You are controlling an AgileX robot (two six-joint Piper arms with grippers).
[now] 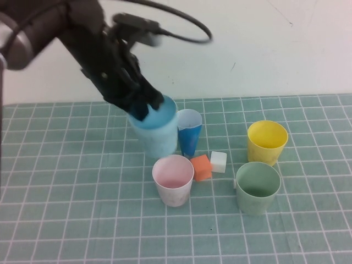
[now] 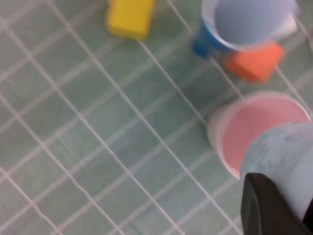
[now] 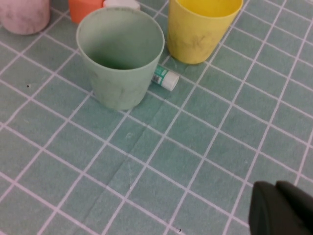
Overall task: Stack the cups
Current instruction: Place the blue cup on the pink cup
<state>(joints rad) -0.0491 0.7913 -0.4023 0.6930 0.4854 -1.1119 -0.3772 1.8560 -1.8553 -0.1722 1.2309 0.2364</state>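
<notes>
Cups: your left gripper (image 1: 144,107) has its jaws clenched on the light blue cup's (image 1: 157,135) rim, above the empty pink cup (image 1: 173,180); your right gripper (image 3: 279,208), jaws closed, hovers near the empty green cup (image 3: 121,56).

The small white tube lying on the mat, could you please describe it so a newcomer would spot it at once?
On the green gridded mat, find the pale green plastic tumbler and the yellow plastic tumbler beside it. The small white tube with a green band lies on its side between their bases, against the green one: the only thing lying flat.
</notes>
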